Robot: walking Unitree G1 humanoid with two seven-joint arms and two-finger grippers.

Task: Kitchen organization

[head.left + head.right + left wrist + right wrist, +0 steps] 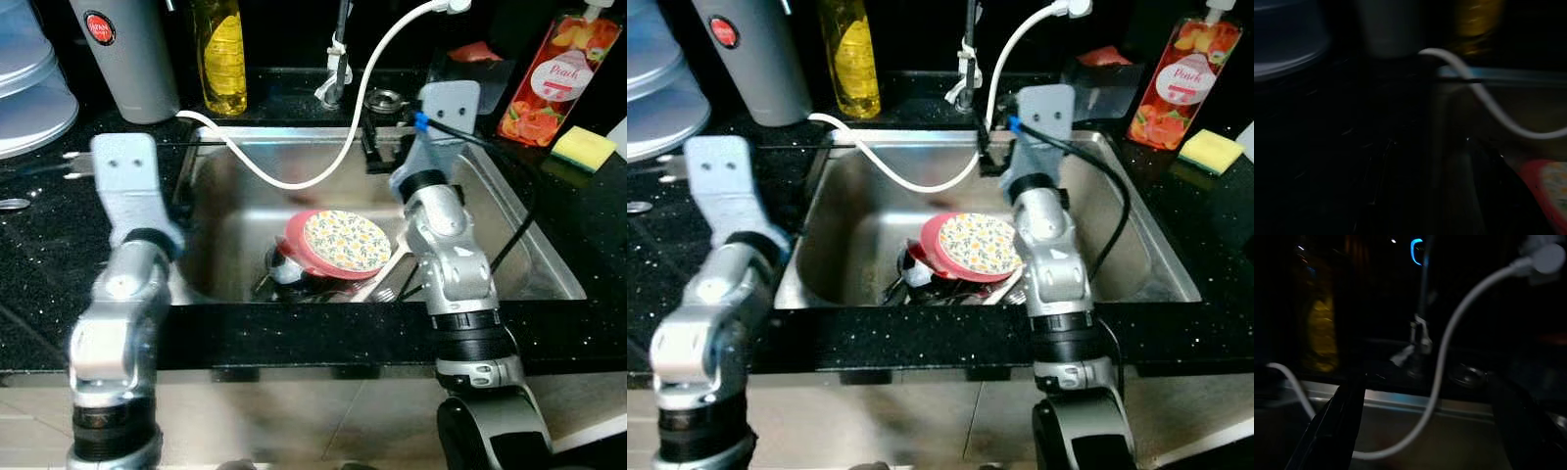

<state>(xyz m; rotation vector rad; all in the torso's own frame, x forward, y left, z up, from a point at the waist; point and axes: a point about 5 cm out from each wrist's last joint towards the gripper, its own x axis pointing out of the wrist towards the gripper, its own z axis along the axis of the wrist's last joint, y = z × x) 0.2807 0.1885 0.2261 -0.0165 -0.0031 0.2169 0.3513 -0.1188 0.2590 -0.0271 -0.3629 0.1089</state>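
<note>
Floral plate (345, 241) lay in sink (509, 211), below and in front of right gripper (1425, 431), jaws spread; right arm nearer. Left jaws: cannot tell.

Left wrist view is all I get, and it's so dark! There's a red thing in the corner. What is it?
Observer: A red plate with a flowery middle, lying on other dishes in the sink.
Operator: And the white wiggly line?
Observer: A white hose, looping from beside the tap down across the sink.
Operator: Where's the other arm?
Observer: The right gripper is at the sink's back edge, fingers open, pointing at the tap.
</note>
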